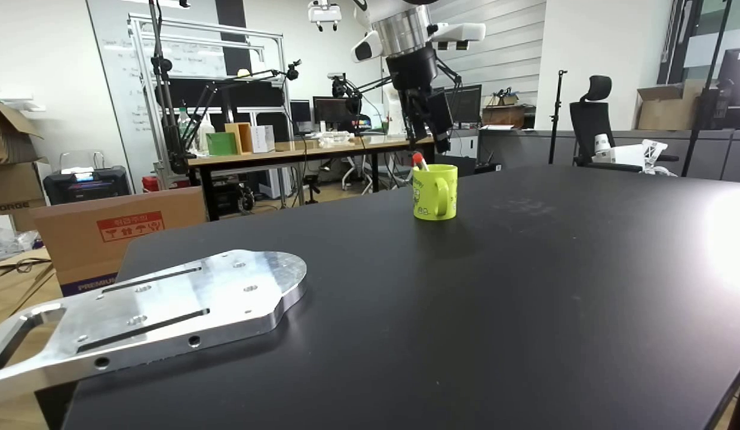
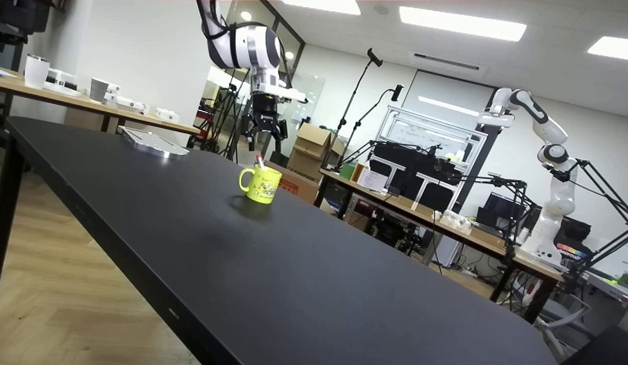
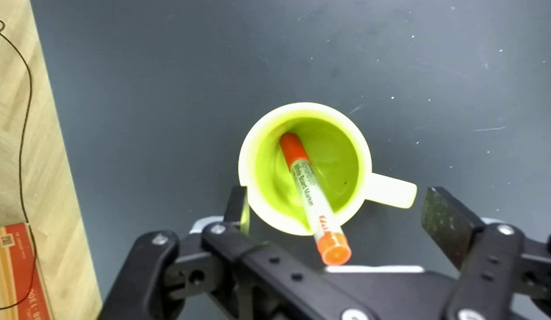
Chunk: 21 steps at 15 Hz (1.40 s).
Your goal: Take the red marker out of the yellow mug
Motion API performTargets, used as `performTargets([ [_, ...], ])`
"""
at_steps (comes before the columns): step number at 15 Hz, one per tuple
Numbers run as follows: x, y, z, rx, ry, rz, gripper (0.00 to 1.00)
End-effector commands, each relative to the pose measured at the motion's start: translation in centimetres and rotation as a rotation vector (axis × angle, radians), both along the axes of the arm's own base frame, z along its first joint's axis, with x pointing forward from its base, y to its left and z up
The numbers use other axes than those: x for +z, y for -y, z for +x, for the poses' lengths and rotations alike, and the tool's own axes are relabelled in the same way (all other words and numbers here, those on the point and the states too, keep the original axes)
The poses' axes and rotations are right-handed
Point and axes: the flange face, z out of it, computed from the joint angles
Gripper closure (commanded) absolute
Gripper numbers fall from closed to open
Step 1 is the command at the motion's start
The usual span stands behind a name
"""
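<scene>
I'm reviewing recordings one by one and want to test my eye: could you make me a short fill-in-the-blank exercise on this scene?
The print on the red marker in the wrist view reads "White ____ Marker".
In both exterior views, the yellow mug is not lying on its side but stands ____.
The number of markers in the mug is ____.
The fingers are not shut but ____.

Missing words: Board; upright; one; open.

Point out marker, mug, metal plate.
Marker [image 3: 313,194], wrist view: on its white barrel.
Mug [image 1: 428,194], in an exterior view: on its outer wall.
Metal plate [image 1: 184,294], in an exterior view: on its top face.
</scene>
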Motion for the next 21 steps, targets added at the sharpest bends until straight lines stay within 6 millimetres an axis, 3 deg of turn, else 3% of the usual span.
performTargets([
  [1,-0.4,-0.3,1.3,0.020,-0.005,-0.028,0.00],
  [7,-1.7,-0.8,1.6,0.030,-0.034,-0.019,0.00],
  [8,-2.0,-1.0,1.7,0.033,-0.032,-0.021,0.25],
  [9,-2.1,-1.1,1.7,0.035,-0.034,-0.021,0.26],
  [16,-2.8,-1.6,1.6,0.012,-0.060,0.010,0.75],
  [19,-2.2,-1.4,1.5,-0.022,-0.075,0.018,0.95],
  [21,-1.1,-1.0,1.6,-0.046,-0.070,0.020,0.96],
])
